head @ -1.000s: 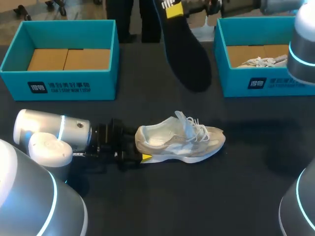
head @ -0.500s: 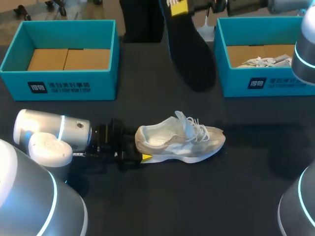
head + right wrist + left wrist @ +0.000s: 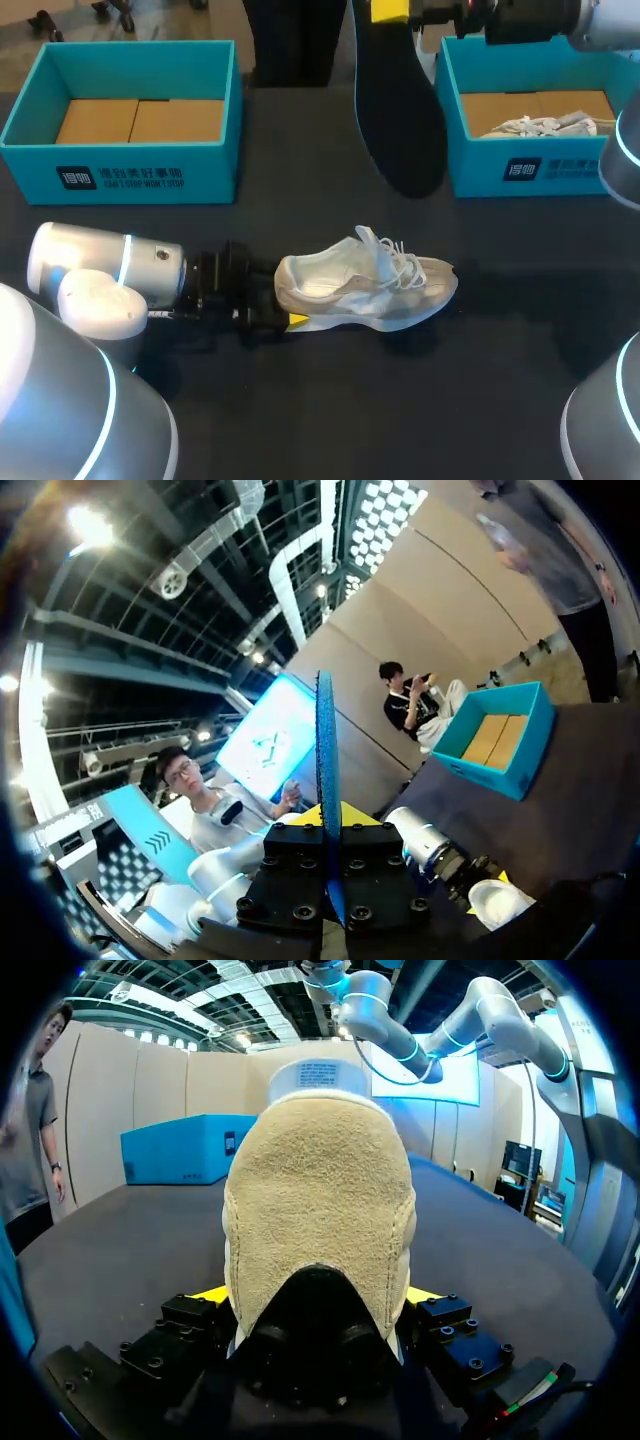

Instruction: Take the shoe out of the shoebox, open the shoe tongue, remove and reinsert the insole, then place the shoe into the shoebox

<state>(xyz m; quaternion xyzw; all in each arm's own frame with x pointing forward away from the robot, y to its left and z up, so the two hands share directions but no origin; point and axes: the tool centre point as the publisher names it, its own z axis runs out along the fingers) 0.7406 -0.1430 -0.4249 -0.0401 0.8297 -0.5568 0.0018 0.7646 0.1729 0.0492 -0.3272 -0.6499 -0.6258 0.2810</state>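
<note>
A dark, matte counter [image 3: 330,410] is seen spanning the view; soft shadows are cast across its surface.

Even, apparently overhead light, soft shadow under the shoe [image 3: 365,290] on the dark table [image 3: 300,420].
</note>
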